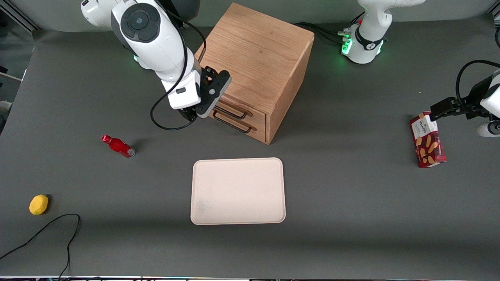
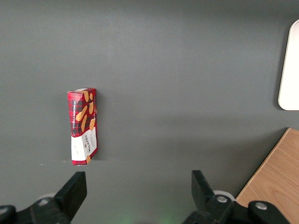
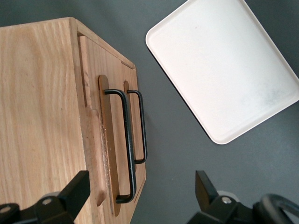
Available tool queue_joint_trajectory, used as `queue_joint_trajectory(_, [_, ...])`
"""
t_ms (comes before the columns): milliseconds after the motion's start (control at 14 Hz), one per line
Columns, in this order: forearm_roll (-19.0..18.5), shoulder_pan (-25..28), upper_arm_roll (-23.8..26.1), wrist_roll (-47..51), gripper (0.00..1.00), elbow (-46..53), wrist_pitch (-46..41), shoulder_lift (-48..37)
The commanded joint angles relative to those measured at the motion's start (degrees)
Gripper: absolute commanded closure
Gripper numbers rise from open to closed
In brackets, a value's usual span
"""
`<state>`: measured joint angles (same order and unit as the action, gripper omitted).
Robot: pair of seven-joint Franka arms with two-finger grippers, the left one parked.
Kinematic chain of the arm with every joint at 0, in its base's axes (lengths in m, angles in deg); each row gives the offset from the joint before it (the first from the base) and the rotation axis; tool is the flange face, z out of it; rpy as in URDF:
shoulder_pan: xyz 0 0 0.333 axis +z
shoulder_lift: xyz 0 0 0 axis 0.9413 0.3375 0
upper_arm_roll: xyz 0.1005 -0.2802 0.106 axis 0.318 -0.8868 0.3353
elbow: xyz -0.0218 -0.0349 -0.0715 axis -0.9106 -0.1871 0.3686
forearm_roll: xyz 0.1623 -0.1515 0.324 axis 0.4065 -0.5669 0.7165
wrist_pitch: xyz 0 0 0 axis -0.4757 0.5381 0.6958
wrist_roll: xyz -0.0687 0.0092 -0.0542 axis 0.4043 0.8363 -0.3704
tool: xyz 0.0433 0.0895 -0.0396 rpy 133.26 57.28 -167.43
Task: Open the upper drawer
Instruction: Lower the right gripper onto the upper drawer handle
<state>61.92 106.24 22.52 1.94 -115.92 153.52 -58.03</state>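
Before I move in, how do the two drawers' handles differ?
The upper drawer handle sits higher on the cabinet; the lower drawer handle sits below it. The open pincer hovers nearest the upper one. Both are black wire bars; both drawers look shut.

Dark grey matte table (image 1: 351,218) under even light, pale wall strip above.

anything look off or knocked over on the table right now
The small red bottle lies on its side on the dark table, toward the working arm's end. The red biscuit box also lies flat. The wooden cabinet sits turned at an angle, both drawers shut. The open gripper hangs by the upper drawer's black handle.
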Motion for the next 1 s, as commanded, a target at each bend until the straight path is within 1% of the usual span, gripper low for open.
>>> queue_joint_trajectory(0, [1.49,0.33,-0.63,-2.23,0.00,-0.53,-0.55,-0.60])
queue_joint_trajectory(500, [1.40,0.33,-0.63,-2.84,0.00,-1.68,-0.29,-0.60])
queue_joint_trajectory(929, [1.40,0.51,-0.63,-2.84,0.00,-4.75,3.23,-0.33])
